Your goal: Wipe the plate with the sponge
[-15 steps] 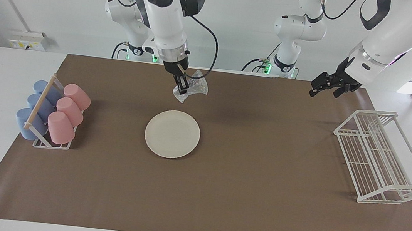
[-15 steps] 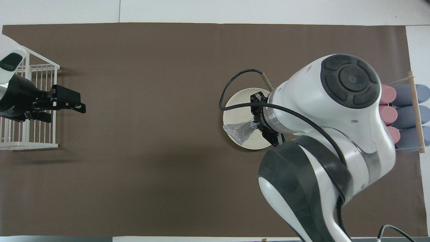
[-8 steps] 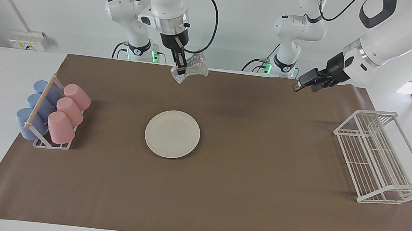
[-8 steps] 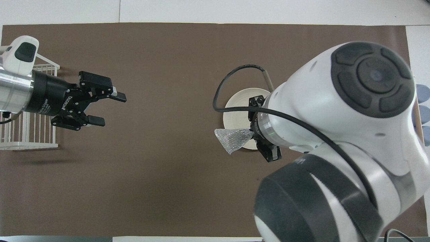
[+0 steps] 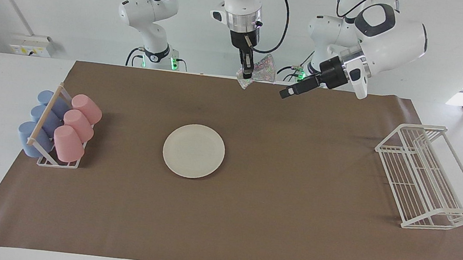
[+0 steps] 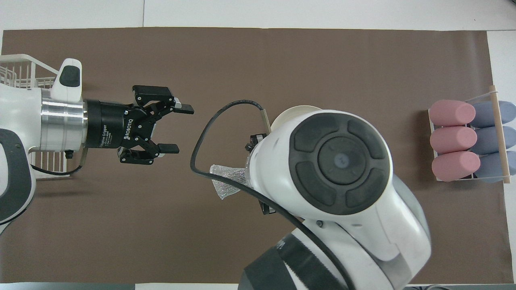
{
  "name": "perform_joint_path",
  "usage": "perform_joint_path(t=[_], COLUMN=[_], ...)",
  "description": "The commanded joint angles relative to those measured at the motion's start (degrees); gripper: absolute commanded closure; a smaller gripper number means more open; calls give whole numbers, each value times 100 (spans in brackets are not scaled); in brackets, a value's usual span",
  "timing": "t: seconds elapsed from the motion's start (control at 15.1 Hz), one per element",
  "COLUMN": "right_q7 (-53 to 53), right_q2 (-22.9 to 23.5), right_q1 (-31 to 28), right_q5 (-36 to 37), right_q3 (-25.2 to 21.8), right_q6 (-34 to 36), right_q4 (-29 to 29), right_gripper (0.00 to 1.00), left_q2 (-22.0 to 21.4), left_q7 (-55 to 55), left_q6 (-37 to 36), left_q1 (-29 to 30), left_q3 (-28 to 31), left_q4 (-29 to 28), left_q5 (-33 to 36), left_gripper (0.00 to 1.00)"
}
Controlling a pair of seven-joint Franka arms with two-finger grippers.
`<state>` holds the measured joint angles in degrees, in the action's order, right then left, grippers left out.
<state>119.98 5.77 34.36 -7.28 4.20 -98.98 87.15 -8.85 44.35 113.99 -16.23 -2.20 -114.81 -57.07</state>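
The cream-white plate [image 5: 193, 151] lies flat on the brown mat; in the overhead view only a sliver of the plate [image 6: 296, 110] shows past the right arm. My right gripper [image 5: 246, 74] hangs high over the mat, off the plate toward the left arm's end, shut on the silvery wrinkled sponge [image 5: 260, 73]. From above, the sponge [image 6: 225, 181] sticks out from under the arm, which hides the right gripper. My left gripper [image 6: 179, 129] is open and empty, tilted downward, pointing at the sponge from a short gap. The facing view has the left gripper [image 5: 287, 93] beside the sponge.
A rack of pink and blue cups [image 5: 59, 128] stands at the right arm's end of the mat. A white wire rack [image 5: 426, 178] stands at the left arm's end. The right arm's bulk [image 6: 338, 161] covers the middle of the overhead view.
The right gripper has risen with the sponge and swung toward the left arm's end. The left gripper has travelled from over the wire rack toward the middle, close to the sponge.
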Motion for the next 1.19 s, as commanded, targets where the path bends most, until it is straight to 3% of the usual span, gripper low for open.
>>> perform_joint_path(t=[0.0,0.26,0.66,0.93,1.12], right_q7=[87,78,78,69,69], right_q2=[12,12,12,12,12], right_q1=[-26,-26,-35,-35,-35], right_q5=[86,86,86,86,86], right_q3=[2,2,2,2,2], right_q6=[-16,-16,-25,-16,-16], right_q4=[-41,-41,-41,-41,-41], right_gripper=[100,100,100,100,100], left_q2=[-266,-266,-310,-310,-310], left_q7=[266,819,804,487,478], left_q6=[194,273,28,-140,-298], left_q1=[-135,-503,-513,-469,-452], left_q3=[70,70,79,88,114], left_q4=[-313,-313,-348,-322,-322], left_q5=[-155,-146,-129,-129,-111], left_gripper=[0,1,32,97,100])
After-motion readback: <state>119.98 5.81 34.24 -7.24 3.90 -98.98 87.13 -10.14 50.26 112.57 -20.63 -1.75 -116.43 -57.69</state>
